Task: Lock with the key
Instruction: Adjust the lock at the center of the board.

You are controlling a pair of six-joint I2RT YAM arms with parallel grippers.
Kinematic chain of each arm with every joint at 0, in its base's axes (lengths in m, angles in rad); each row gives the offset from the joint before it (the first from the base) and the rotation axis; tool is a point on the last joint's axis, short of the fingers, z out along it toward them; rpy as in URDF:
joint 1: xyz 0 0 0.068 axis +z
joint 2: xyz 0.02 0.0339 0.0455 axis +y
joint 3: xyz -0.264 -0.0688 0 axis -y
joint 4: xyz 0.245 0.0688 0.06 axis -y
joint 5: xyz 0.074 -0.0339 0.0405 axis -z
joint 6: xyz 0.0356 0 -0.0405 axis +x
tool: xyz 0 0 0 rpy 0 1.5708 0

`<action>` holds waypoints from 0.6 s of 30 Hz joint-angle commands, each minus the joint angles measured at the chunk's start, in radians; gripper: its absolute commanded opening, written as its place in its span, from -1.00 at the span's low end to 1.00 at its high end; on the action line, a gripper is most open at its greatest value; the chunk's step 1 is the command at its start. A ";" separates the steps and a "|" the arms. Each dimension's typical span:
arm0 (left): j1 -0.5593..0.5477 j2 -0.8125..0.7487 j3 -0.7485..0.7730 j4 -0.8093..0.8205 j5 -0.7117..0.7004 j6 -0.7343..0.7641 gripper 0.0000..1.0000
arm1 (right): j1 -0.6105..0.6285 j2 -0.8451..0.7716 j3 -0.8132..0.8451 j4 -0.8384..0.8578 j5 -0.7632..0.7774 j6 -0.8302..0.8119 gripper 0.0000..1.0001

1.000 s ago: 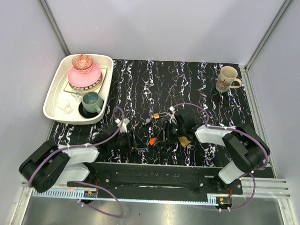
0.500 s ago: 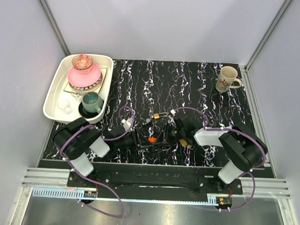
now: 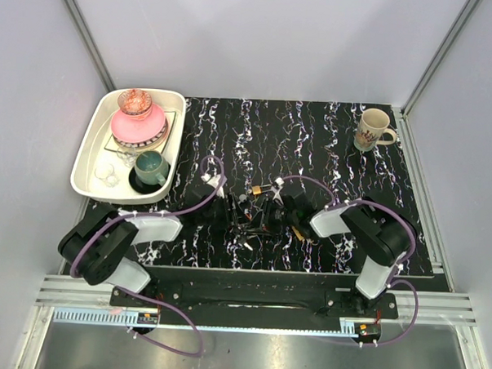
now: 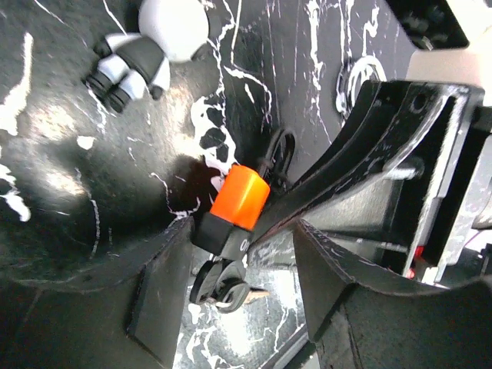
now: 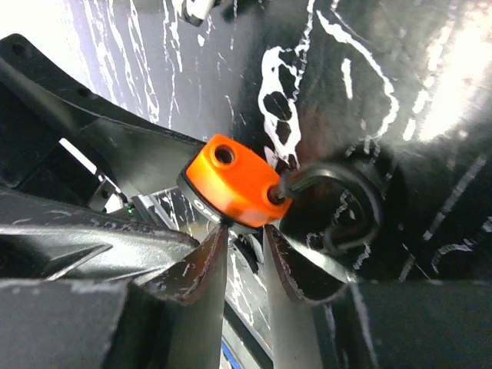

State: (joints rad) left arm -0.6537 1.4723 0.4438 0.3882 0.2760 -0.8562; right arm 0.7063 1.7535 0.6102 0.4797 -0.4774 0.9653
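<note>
The padlock's bright orange body (image 5: 231, 181) sits on a black section, with a black wire loop (image 5: 350, 207) coming out of its side. My right gripper (image 5: 244, 234) has its jaws nearly closed, tips pinching the black section under the orange body. In the left wrist view the orange body (image 4: 240, 196) stands between my left gripper's (image 4: 238, 269) open fingers, with black round parts and a metal tip below it. In the top view both grippers meet at the mat's middle (image 3: 249, 211), hiding the orange padlock. A brass padlock (image 3: 254, 189) lies just beyond them, and another (image 3: 297, 232) lies under the right arm.
A white tray (image 3: 88, 157) with a pink bowl, a teal cup and glassware stands at far left. A mug (image 3: 372, 129) stands at back right. A small white and grey part (image 4: 154, 38) and a metal ring (image 4: 355, 77) lie on the black marbled mat near the grippers.
The left gripper has moved away from the near edge toward the brass padlock. The left arm has swung round. The orange padlock, seen before in the top view, is now covered.
</note>
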 commanded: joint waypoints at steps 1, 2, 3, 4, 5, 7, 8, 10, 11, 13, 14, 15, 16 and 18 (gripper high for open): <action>0.012 -0.055 0.072 -0.187 -0.054 0.131 0.18 | 0.044 0.055 0.055 0.164 -0.062 0.070 -0.37; 0.020 -0.067 0.067 -0.195 -0.052 0.132 0.19 | 0.047 0.058 0.062 0.178 -0.070 0.076 -0.36; 0.035 -0.081 0.064 -0.224 -0.057 0.134 0.22 | 0.048 0.060 0.066 0.186 -0.069 0.079 -0.35; 0.042 -0.116 0.061 -0.244 -0.075 0.134 0.32 | 0.048 0.054 0.072 0.188 -0.069 0.081 -0.35; 0.046 -0.142 0.056 -0.262 -0.084 0.138 0.36 | 0.050 0.049 0.077 0.186 -0.069 0.076 -0.33; 0.048 -0.190 0.052 -0.316 -0.116 0.151 0.43 | 0.050 0.017 0.095 0.145 -0.060 0.043 -0.29; 0.049 -0.248 0.049 -0.334 -0.127 0.155 0.46 | 0.050 0.005 0.105 0.123 -0.055 0.027 -0.28; 0.051 -0.308 0.047 -0.408 -0.171 0.167 0.54 | 0.050 -0.041 0.129 0.051 -0.050 -0.022 -0.19; 0.052 -0.363 0.046 -0.428 -0.181 0.169 0.58 | 0.050 -0.057 0.137 0.030 -0.047 -0.039 -0.11; 0.062 -0.421 0.035 -0.466 -0.182 0.161 0.62 | 0.050 -0.107 0.163 -0.039 -0.044 -0.101 -0.02; 0.068 -0.444 0.026 -0.479 -0.184 0.154 0.65 | 0.050 -0.123 0.171 -0.067 -0.030 -0.124 -0.01; 0.078 -0.484 0.018 -0.500 -0.181 0.142 0.66 | 0.050 -0.140 0.181 -0.132 -0.017 -0.151 0.00; 0.086 -0.500 0.010 -0.503 -0.149 0.120 0.66 | 0.047 -0.166 0.200 -0.165 0.000 -0.199 0.02; 0.103 -0.536 -0.025 -0.488 -0.123 0.094 0.66 | 0.047 -0.181 0.218 -0.243 0.043 -0.250 0.01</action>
State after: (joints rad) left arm -0.5781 0.9936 0.4740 -0.0517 0.1413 -0.7246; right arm 0.7471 1.6482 0.7597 0.3885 -0.4965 0.8658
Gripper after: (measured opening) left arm 0.828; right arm 0.506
